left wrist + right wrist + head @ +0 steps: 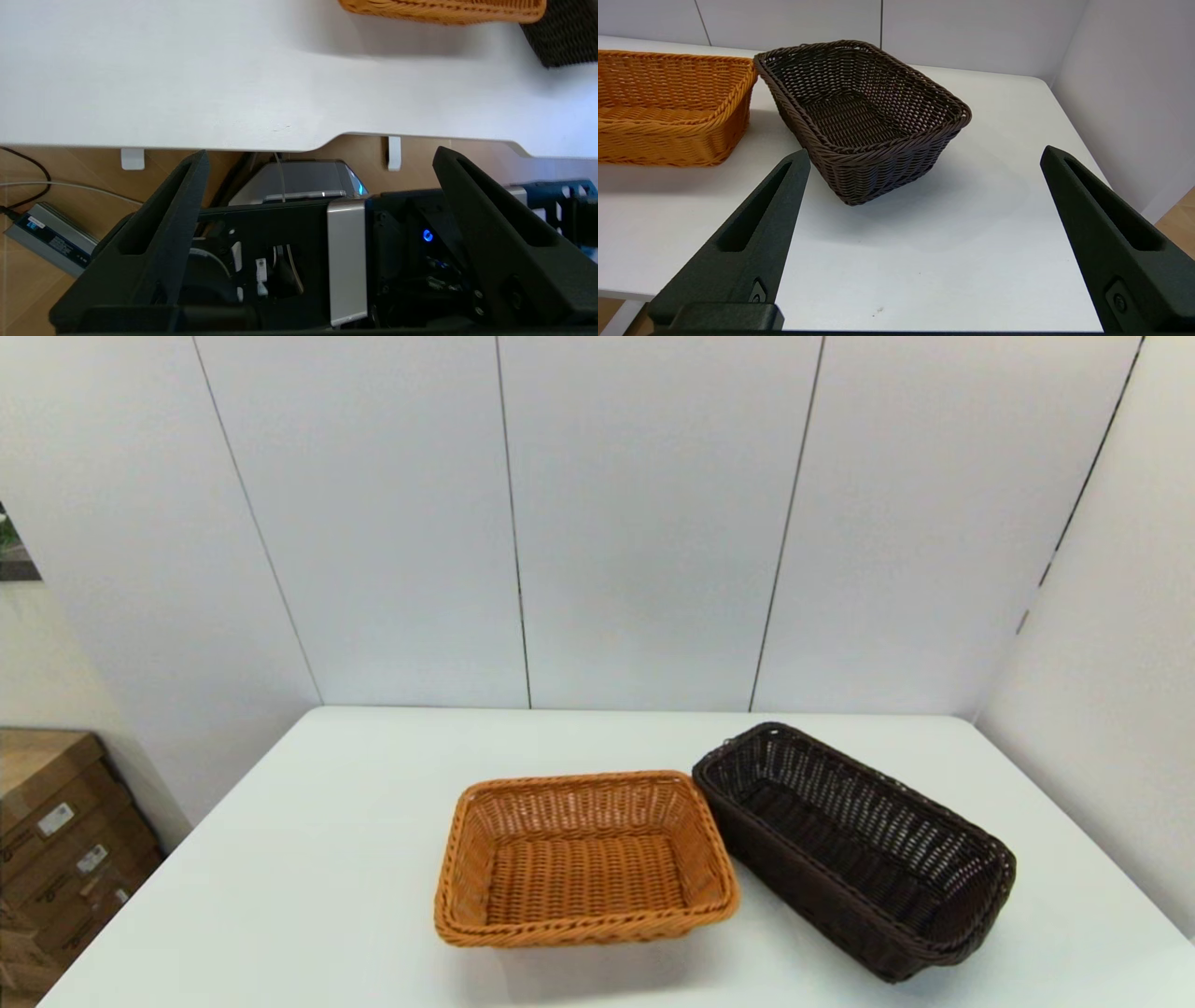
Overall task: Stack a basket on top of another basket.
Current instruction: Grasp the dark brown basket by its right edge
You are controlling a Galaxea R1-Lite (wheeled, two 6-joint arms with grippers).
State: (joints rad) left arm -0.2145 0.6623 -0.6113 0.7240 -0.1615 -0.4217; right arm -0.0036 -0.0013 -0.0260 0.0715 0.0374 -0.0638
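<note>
The dark brown basket (854, 849) stands on the white table (308, 859) at the right, angled, empty; it also shows in the right wrist view (864, 112). Just left of it, the corners almost touching, sits the orange-tan basket (583, 859), empty too (668, 109). My right gripper (924, 156) is open, hovering over the table's near right part a short way in front of the dark basket. My left gripper (320, 156) is open, moving above table height just off the table's near edge, with the orange-tan basket (444, 10) far ahead. Neither gripper shows in the head view.
White wall panels (653, 523) close the table at the back and right. Cardboard boxes (65, 840) stand on the floor at the left. Below the table's front edge (280, 140) are the robot's base (299, 182), cables and a grey power brick (51, 238).
</note>
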